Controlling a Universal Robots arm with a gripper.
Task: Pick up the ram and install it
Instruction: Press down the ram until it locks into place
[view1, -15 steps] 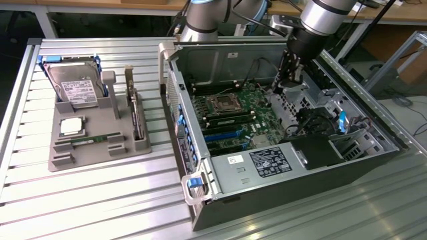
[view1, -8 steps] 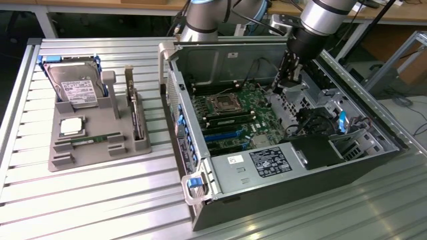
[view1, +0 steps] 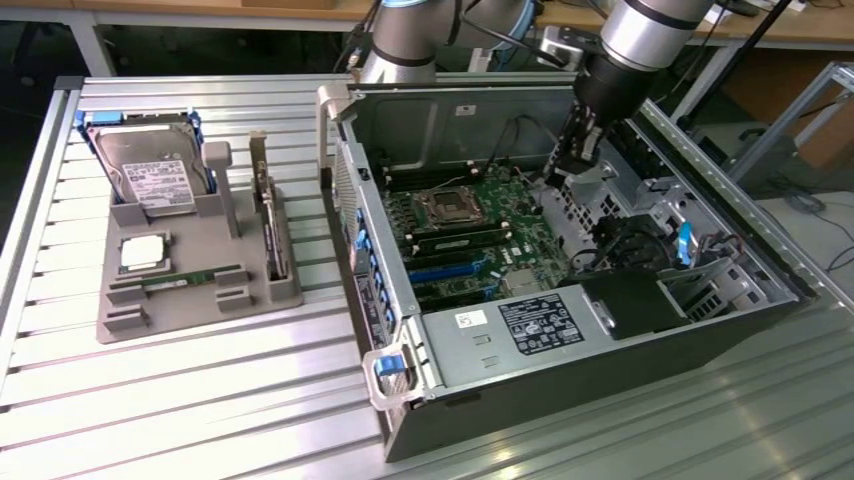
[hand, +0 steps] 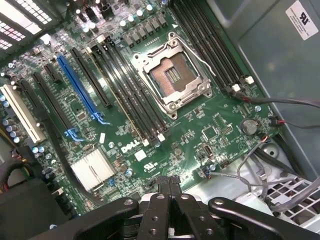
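The ram (view1: 184, 281) is a thin green stick lying flat in a slot near the front of the grey holder (view1: 254, 300), on the exterior view's left. My gripper (view1: 561, 176) hangs inside the open computer case (view1: 561, 330), over the far right part of the green motherboard (view1: 501, 215), well away from the ram. In the wrist view the gripper (hand: 168, 184) is shut, its two black fingertips (hand: 162, 183) pressed together with nothing between them. Below it lie the empty processor socket (hand: 172, 75) and the long black memory slots (hand: 132, 95) beside it.
On the grey holder also sit a silver hard drive (view1: 158, 170), a square processor chip (view1: 144, 252) and an upright card (view1: 275, 235). Loose cables (hand: 260, 165) run along the case wall near the gripper. A second arm's base (view1: 407, 40) stands behind the case.
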